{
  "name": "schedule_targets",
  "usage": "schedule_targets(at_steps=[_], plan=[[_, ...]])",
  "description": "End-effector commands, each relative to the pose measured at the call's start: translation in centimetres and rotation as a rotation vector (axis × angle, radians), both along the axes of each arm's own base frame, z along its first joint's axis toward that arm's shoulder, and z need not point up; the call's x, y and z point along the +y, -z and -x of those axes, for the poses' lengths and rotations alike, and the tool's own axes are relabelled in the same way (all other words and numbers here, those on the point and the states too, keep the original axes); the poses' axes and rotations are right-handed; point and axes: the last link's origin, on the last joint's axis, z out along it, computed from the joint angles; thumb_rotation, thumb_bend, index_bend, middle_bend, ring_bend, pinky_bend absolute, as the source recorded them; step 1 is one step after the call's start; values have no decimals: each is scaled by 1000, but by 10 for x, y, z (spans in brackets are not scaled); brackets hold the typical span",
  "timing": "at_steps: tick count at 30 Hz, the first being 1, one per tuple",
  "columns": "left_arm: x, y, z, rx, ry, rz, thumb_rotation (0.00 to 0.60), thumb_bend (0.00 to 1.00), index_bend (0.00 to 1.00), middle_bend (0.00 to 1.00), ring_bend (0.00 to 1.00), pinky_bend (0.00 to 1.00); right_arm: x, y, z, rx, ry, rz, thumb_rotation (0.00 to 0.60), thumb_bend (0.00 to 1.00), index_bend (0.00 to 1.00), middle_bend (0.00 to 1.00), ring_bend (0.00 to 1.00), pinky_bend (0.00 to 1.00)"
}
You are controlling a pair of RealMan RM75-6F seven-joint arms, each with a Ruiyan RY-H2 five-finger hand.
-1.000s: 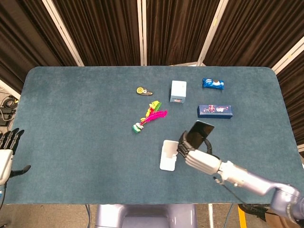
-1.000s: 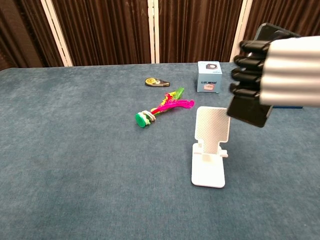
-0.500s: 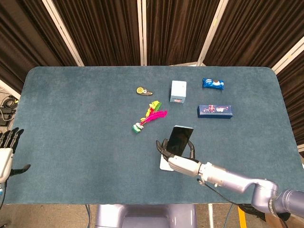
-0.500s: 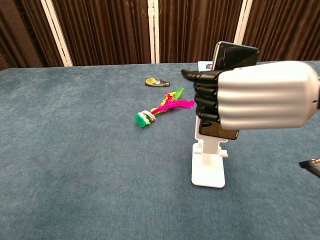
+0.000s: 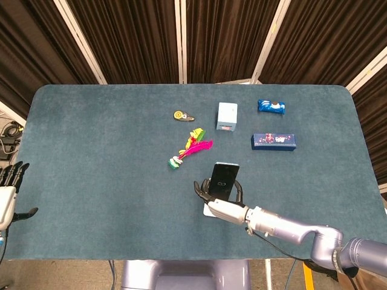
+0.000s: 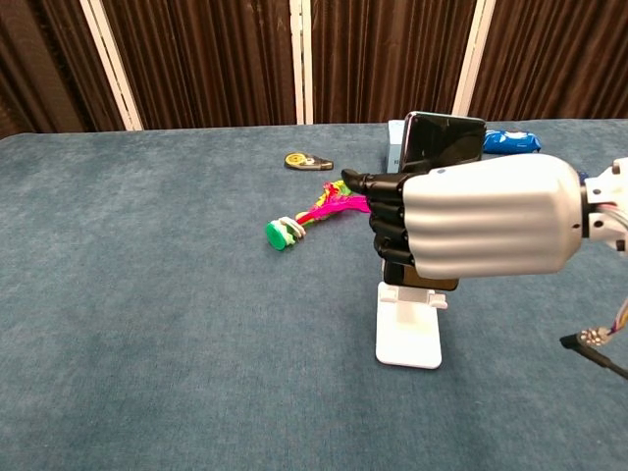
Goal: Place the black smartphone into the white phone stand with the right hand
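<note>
My right hand (image 5: 225, 204) (image 6: 471, 228) grips the black smartphone (image 5: 222, 179) (image 6: 441, 141) upright, its fingers wrapped around the lower half. The phone stands directly over the white phone stand (image 6: 407, 332) (image 5: 209, 211), and the hand hides the stand's backrest. Whether the phone's lower edge rests on the stand's ledge is hidden by the fingers. My left hand (image 5: 8, 188) hangs off the table's left edge, holding nothing, fingers apart.
Beyond the stand lie a pink and green feather toy (image 5: 190, 148) (image 6: 319, 212), a small yellow tape dispenser (image 5: 182, 115), a light blue box (image 5: 227, 116), a blue snack packet (image 5: 271, 107) and a dark blue box (image 5: 273, 141). A cable end (image 6: 596, 347) shows at the right.
My right hand has carried the phone left and down from beside the stand to right over it, turning it upright. The left hand has not moved.
</note>
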Motion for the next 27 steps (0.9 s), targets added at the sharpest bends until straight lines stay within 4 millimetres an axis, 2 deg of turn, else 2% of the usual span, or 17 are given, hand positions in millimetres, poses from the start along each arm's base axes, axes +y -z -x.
schedule_targets(at_steps=[1,27], plan=[[0,-1,0,-2,0,-1,600,0,0,0,0,0,1,4,0,10,4,-1,600,313,509,509,349,195],[0,-2,0,-7,8,-4,600,0,0,0,0,0,6,17,2,32,20,-3,600,312,508,508,331,190]])
